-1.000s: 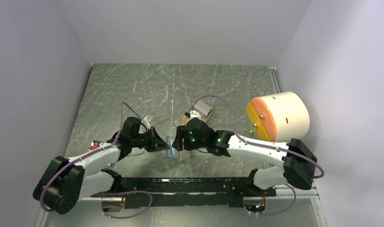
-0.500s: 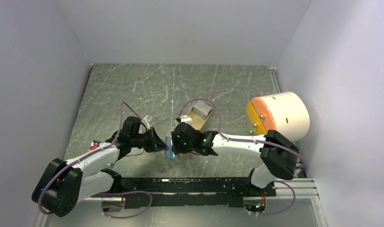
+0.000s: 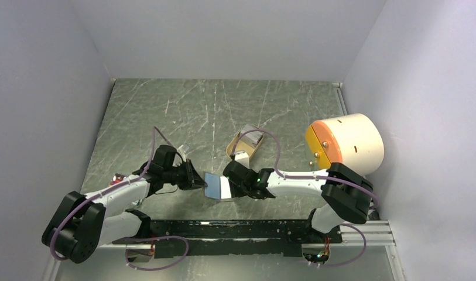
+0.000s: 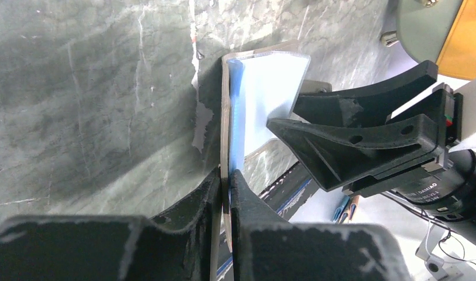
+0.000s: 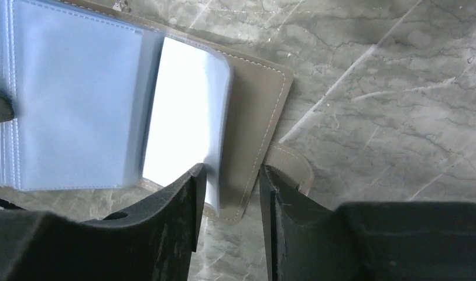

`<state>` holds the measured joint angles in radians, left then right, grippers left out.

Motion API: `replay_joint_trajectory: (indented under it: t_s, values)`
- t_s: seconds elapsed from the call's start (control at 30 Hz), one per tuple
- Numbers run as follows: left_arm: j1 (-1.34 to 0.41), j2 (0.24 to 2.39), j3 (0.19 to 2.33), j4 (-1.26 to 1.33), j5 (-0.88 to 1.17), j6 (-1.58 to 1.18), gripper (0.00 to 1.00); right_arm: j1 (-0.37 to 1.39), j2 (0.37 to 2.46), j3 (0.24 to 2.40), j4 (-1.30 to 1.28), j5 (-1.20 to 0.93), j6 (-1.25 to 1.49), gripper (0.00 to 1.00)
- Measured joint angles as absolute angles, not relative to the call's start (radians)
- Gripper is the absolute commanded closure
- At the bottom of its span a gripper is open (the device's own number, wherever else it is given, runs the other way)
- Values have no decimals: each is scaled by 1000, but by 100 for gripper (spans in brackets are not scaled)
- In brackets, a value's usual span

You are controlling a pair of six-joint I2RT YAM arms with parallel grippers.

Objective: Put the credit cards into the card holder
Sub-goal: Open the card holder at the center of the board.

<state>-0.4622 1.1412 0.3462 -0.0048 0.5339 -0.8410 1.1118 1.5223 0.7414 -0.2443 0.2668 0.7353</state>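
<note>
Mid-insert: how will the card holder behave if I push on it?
Probably floppy: the card holder has clear sleeves that curve and fan apart. Likely light and apt to slide on the table, though the left gripper pinching its edge should steady it.

I see a soft fold-over card holder, grey-olive outside, pale blue inside, and a grey-green worktop streaked white.

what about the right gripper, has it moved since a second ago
Yes: the right gripper slid down the view, still overlapping the near end of the tan tray.
</note>
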Motion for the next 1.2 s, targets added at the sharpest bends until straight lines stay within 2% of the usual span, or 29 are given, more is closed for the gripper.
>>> replay_joint_trajectory:
  t_s: [0.13,0.17,0.27,0.3,0.93,1.07,1.2]
  values:
    - [-462,1151,346,-7,525,-831,79,1110,1512,733,-245,282,741,58]
    - [-462,1152,346,-9,522,-826,79,1110,1506,728,-248,286,743,58]
    - [-462,1155,347,-23,514,-813,91,1110,1489,722,-267,298,747,57]
    - [-462,1156,347,-27,512,-810,91,1109,1484,722,-272,304,748,57]
    - [-462,1157,331,23,554,-812,91,1106,1459,714,-266,325,750,59]
    - [-462,1143,334,-8,552,-809,91,1105,1414,704,-247,328,728,52]
    - [-462,1114,356,-57,552,-804,91,1100,1361,741,-265,379,677,51]
